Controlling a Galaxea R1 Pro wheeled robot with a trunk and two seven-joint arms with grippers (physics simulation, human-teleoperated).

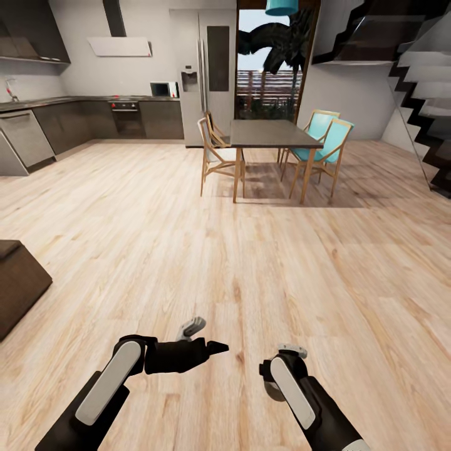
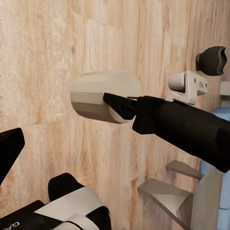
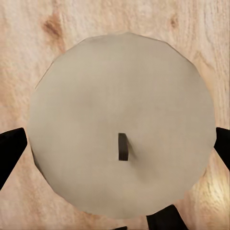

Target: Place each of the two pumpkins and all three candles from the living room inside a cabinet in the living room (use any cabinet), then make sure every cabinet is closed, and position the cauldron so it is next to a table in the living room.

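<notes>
Right gripper [image 3: 117, 184] clamped on candle [image 3: 122, 122]; left gripper [image 1: 203, 335] spread, empty; wood floor [image 1: 250, 250] open ahead of both.

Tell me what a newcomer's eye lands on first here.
The dining table with wooden and teal chairs stands across the wooden floor. Close up, a beige candle sits between the right gripper fingers; the left gripper hangs over bare floor.

Black arms [image 1: 94, 401] with pale grey, seemingly glossy panels.
</notes>
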